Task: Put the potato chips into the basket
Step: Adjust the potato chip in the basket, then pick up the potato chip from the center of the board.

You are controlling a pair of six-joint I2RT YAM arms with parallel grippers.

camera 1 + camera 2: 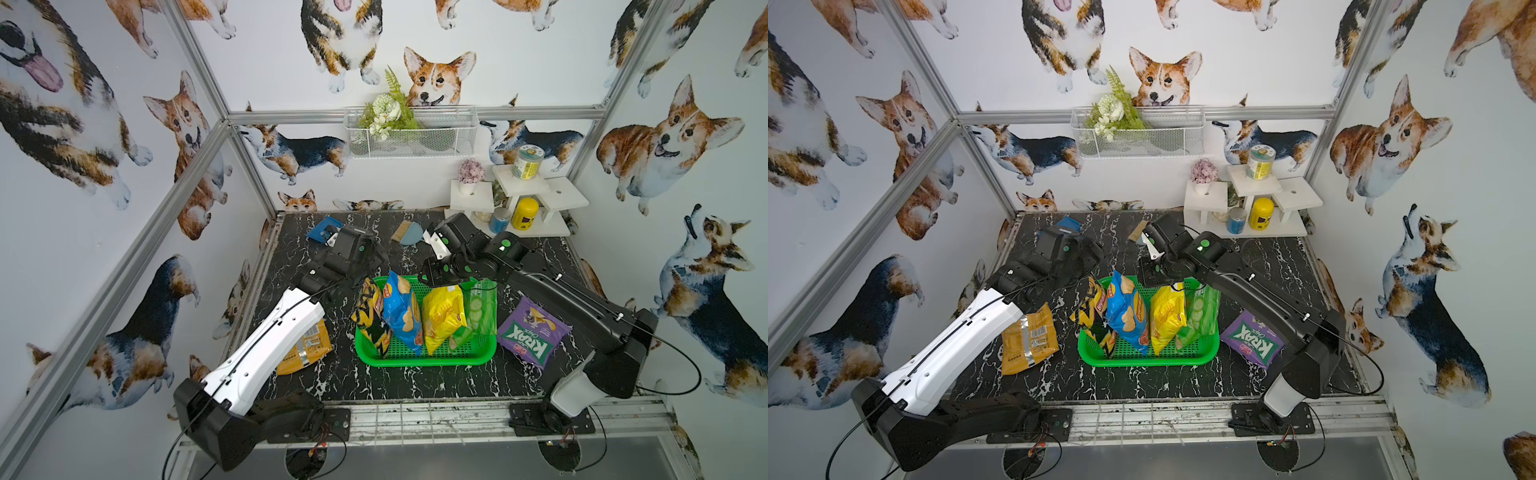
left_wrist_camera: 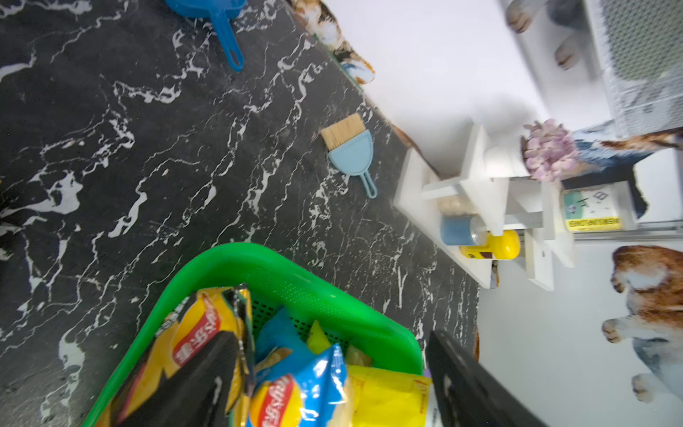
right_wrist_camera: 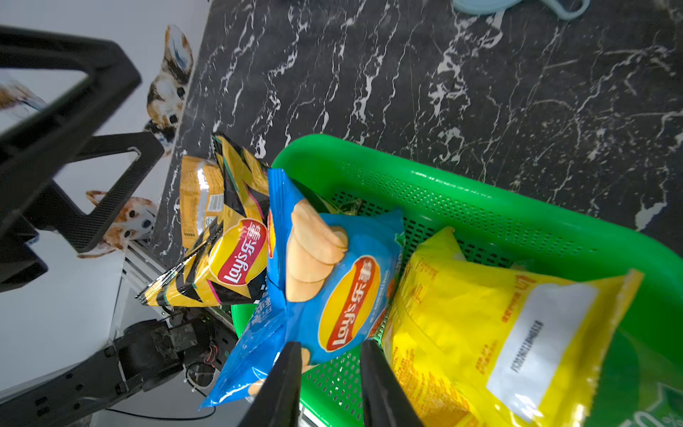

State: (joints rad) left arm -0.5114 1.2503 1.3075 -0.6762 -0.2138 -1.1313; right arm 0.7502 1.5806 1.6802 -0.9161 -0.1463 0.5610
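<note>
The green basket [image 1: 424, 360] sits mid-table with bags of potato chips standing in it: black-and-yellow [image 1: 370, 320], blue [image 1: 402, 316], yellow [image 1: 442, 318] and green [image 1: 482, 311]. An orange bag [image 1: 309, 349] lies flat left of the basket, partly under my left arm. A purple Krax bag [image 1: 534, 332] lies to its right. My left gripper [image 1: 365, 277] hovers at the basket's far left corner, open and empty. My right gripper [image 3: 331, 345] hangs over the yellow bag's top, open, with the blue bag and the basket floor showing between its fingers [image 3: 284, 384].
A white stepped shelf [image 1: 519, 208] with yellow and blue cans stands at the back right. A blue dustpan [image 1: 326, 232] and a small brush [image 1: 405, 235] lie at the back of the table. A white wire basket [image 1: 411, 133] hangs on the rear wall.
</note>
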